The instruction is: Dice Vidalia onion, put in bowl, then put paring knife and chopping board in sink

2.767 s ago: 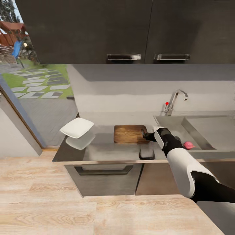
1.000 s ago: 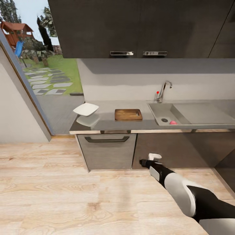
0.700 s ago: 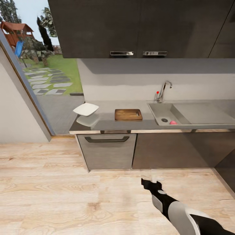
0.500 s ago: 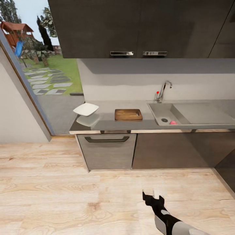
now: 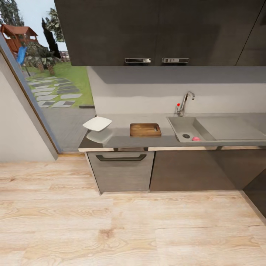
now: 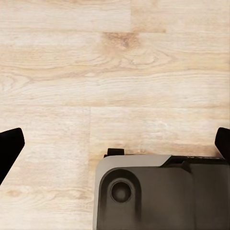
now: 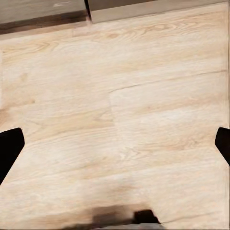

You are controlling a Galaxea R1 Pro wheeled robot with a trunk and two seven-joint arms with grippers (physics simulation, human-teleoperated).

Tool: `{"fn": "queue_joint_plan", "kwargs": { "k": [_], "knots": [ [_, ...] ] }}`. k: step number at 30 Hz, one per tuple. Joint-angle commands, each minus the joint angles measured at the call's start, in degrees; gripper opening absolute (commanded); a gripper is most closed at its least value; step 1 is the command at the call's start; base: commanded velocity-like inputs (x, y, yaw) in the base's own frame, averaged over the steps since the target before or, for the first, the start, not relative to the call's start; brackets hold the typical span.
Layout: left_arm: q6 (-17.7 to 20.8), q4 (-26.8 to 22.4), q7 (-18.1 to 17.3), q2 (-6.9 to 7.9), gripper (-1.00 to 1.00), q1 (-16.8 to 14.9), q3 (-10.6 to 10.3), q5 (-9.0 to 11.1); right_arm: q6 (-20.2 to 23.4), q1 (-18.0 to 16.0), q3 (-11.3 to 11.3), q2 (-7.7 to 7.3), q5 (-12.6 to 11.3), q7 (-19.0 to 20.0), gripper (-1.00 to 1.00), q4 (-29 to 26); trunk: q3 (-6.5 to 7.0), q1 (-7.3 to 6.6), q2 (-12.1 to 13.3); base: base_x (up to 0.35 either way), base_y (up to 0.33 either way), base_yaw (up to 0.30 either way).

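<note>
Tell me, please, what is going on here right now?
Nothing is being handled at this moment. The robot stands back from the countertop, and both grippers, left and right, are open and empty over the wooden floor. The pink onion lies in the sink near the drain. The chopping board lies bare on the countertop, with the white bowl at the countertop's left end.
</note>
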Motion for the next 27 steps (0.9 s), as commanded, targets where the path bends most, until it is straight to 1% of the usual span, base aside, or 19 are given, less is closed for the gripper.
{"fn": "queue_joint_plan", "kwargs": {
  "k": [1,2,3,4,6,7,9,11,12,13,14,17,18,19,20,22,23,27],
  "knots": [
    [-0.07,-0.08,0.00,0.00,1.00,0.02,0.02,0.09,-0.94,0.94,-0.17,0.05,0.49,-0.22,1.00,0.03,-0.08,0.04,-0.10,0.000,0.000,0.000],
    [-0.07,-0.08,0.00,-0.01,1.00,0.02,0.02,0.13,-2.48,2.68,-0.15,0.22,0.59,-0.22,1.00,0.04,-0.08,0.04,-0.10,0.000,0.000,0.000],
    [-0.07,-0.06,0.00,-0.01,1.00,0.02,0.02,0.14,-3.34,3.54,-0.14,0.37,0.64,-0.22,1.00,0.04,-0.08,0.04,-0.10,0.000,0.000,0.000],
    [-0.07,0.00,0.00,-0.01,1.00,0.02,0.04,0.14,-5.43,5.18,-0.16,0.72,0.81,-0.22,1.00,0.04,-0.08,0.04,-0.10,0.000,0.000,0.000],
    [-0.07,0.04,0.00,-0.01,1.00,0.02,0.03,0.16,-7.89,6.64,-0.14,1.20,1.07,-0.28,1.00,0.05,-0.08,0.04,-0.10,0.000,0.000,0.000],
    [-0.04,0.06,0.01,-0.04,1.00,0.02,0.04,0.17,-10.25,7.71,-0.13,1.91,1.47,-0.52,1.00,0.05,-0.08,0.04,-0.10,0.000,0.000,0.000],
    [-0.06,0.03,0.03,-0.17,1.00,0.02,0.05,0.12,-12.72,8.64,0.02,2.88,2.43,-0.93,1.00,-0.12,-0.08,0.04,-0.10,0.000,0.000,0.000],
    [-0.06,-0.05,0.02,-0.30,1.00,0.02,0.05,0.07,-13.46,9.02,0.24,3.11,3.14,-1.34,1.00,-0.23,-0.08,0.04,-0.10,0.000,0.000,0.000],
    [-0.07,-0.11,0.03,-0.39,1.00,0.02,0.03,0.03,-13.43,9.27,0.43,2.94,3.71,-1.81,1.00,-0.41,-0.08,0.04,-0.10,0.000,0.000,0.000],
    [-0.07,-0.12,0.04,-0.42,1.00,0.02,0.04,0.03,-13.15,9.37,0.48,2.69,3.91,-2.05,1.00,-0.52,-0.08,0.04,-0.10,0.000,0.000,0.000],
    [-0.07,-0.10,0.05,-0.46,1.00,0.02,0.04,0.03,-12.12,9.52,0.52,2.03,4.18,-2.49,1.00,-0.95,-0.08,0.04,-0.10,0.000,0.000,0.000],
    [-0.07,-0.09,0.07,-0.49,1.00,0.02,0.05,0.04,-9.33,9.65,0.54,1.01,4.38,-2.88,1.00,-2.42,-0.08,0.04,-0.10,0.000,0.000,0.000],
    [-0.07,-0.05,0.07,-0.51,1.00,0.02,0.05,0.10,-6.69,9.66,0.53,0.53,4.42,-3.01,1.00,-4.24,-0.08,0.04,-0.10,0.000,0.000,0.000],
    [-0.07,-0.02,0.07,-0.51,1.00,0.02,0.05,0.13,-5.21,9.65,0.52,0.35,4.43,-3.03,1.00,-5.47,-0.08,0.04,-0.10,0.000,0.000,0.000],
    [-0.07,0.06,0.08,-0.52,1.00,0.02,0.05,0.19,-2.13,9.64,0.52,0.12,4.40,-3.06,1.00,-8.40,-0.08,0.04,-0.10,0.000,0.000,0.000],
    [-0.10,0.14,0.06,-0.52,1.00,0.02,0.02,0.22,0.64,9.63,0.53,0.01,4.34,-3.05,1.00,-11.55,-0.08,0.04,-0.10,0.000,0.000,0.000],
    [-0.14,0.21,0.05,-0.53,1.00,0.02,0.00,0.24,2.71,9.65,0.53,-0.07,4.24,-2.98,1.00,-14.34,-0.08,0.04,-0.10,0.000,0.000,0.000],
    [-0.26,0.63,0.01,-0.51,1.00,0.02,-0.02,0.27,5.21,9.62,0.46,-0.13,4.09,-2.78,1.00,-17.69,-0.08,0.04,-0.10,0.000,0.000,0.000]
  ]
}}
